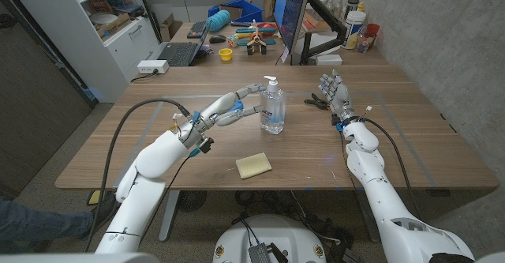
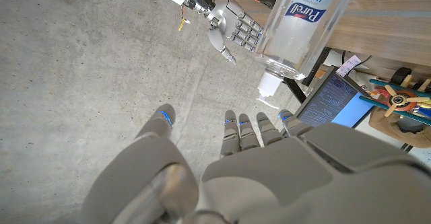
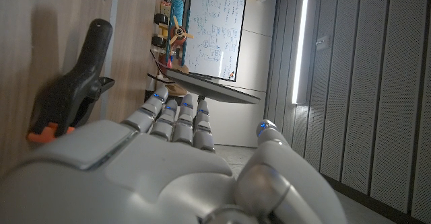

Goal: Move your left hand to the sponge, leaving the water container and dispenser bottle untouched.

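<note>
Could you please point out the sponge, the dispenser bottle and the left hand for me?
sponge point(image 1: 253, 166), head view, middle of its top face.
dispenser bottle point(image 1: 273, 110), head view, clear body.
left hand point(image 1: 230, 110), head view, back of hand.

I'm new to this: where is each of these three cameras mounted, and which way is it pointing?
Head view: on the robot's head, looking down over the table; both arms show, with the sanitizer bottle and sponge between them.
Left wrist view: on the left wrist, looking along the left hand at the bottle; the right hand shows beyond.
Right wrist view: on the right wrist, looking along the right hand's palm at a black clamp.
Shared: head and left wrist views both show the bottle and right hand.
</note>
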Tool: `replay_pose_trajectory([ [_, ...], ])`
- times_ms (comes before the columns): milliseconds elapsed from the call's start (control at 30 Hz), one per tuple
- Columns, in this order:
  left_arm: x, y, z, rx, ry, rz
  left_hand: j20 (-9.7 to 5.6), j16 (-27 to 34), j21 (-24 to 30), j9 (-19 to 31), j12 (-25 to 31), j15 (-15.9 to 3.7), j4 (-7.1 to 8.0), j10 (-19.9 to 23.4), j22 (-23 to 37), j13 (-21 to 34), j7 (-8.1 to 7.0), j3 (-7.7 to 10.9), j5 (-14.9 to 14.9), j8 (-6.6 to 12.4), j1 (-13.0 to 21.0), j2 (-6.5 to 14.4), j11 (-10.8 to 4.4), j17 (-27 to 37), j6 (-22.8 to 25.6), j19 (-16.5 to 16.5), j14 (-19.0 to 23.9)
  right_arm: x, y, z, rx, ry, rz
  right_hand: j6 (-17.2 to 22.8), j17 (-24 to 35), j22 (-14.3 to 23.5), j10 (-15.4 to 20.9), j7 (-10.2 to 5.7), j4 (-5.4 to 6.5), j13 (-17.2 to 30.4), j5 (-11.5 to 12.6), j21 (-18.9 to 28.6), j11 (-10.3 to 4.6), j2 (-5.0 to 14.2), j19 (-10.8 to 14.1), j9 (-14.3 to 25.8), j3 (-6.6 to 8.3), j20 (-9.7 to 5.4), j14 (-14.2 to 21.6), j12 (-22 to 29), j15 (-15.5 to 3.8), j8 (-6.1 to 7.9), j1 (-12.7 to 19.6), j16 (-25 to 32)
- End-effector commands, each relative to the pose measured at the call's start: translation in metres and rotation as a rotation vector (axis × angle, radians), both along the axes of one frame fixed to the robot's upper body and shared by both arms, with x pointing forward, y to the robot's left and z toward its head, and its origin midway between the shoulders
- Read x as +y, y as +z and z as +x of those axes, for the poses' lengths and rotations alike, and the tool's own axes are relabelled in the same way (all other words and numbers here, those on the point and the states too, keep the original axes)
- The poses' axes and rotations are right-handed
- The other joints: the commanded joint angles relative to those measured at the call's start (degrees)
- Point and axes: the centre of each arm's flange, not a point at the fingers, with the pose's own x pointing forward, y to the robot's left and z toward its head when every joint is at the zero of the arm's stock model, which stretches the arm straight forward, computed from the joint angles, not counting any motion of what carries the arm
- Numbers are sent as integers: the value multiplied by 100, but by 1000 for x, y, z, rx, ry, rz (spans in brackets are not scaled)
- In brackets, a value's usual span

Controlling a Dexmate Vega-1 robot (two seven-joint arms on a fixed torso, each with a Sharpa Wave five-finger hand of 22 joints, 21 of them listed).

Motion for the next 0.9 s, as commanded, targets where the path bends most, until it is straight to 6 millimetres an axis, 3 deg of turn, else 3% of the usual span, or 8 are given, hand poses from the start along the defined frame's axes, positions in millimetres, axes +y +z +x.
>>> replay_pose_trajectory([
  [33,-6,-5,-3,-7,35,62,33,26,20,24,18,-12,-58,21,25,26,-7,35,-15,47,97,-2,-71,15,52,-15,32,-2,4,2,-3,-1,1,53,22,33,46,-18,-35,16,13,-18,-11,27,52,12,14,-17,69,9,-4,-23,-19,-1],
  [900,-15,-23,-10,-56,99,162,72,29,24,27,23,-24,-130,61,31,29,-48,41,-37,59,212,-15,-94,19,127,-12,69,-1,11,4,-20,2,7,53,22,35,49,-19,-50,16,16,-58,-14,33,70,13,2,-15,74,5,4,-25,-28,-3],
])
